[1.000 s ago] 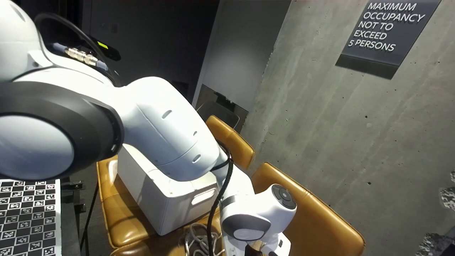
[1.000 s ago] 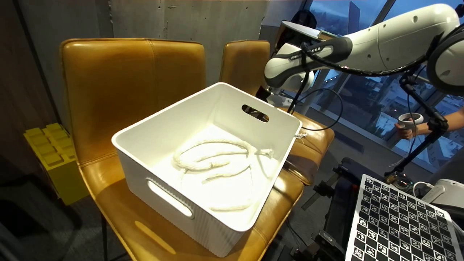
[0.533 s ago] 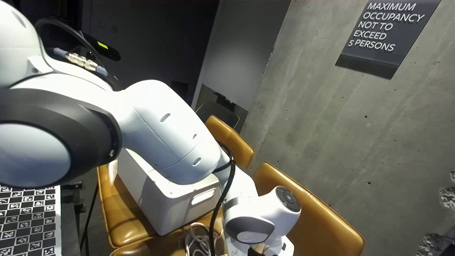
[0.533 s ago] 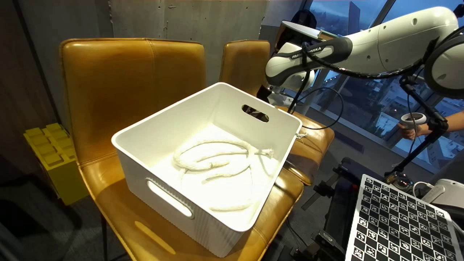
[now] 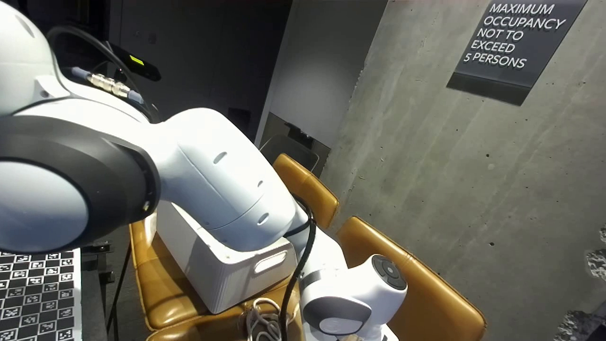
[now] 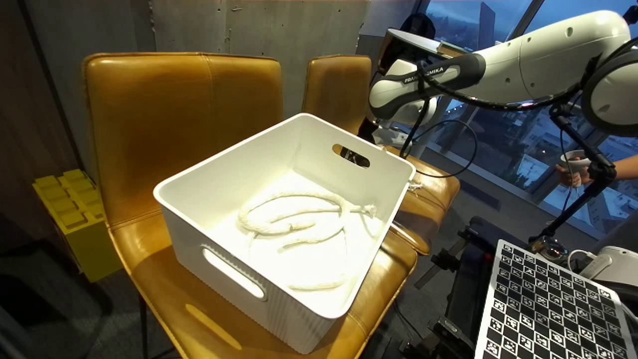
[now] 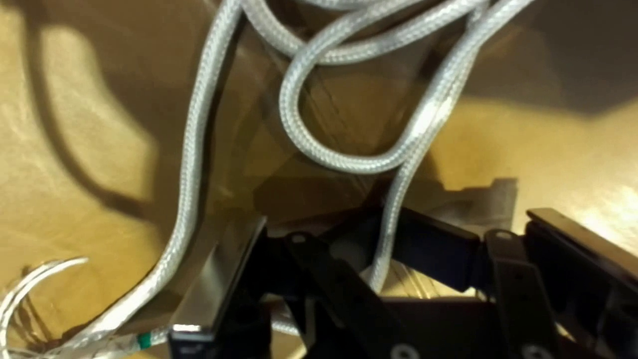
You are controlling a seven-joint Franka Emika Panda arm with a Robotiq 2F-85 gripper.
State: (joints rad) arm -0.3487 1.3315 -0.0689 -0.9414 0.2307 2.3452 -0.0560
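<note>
Tan seat (image 5: 215, 328) under cord (image 7: 356, 163), concrete wall (image 5: 468, 156) beyond

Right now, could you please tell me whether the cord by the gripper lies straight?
No, in the wrist view the cord curls into a loop.

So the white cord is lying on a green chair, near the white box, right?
Almost! The chair isn't green: it's golden brown, as both exterior views show. The white cord does lie on it, near the white box.
</note>
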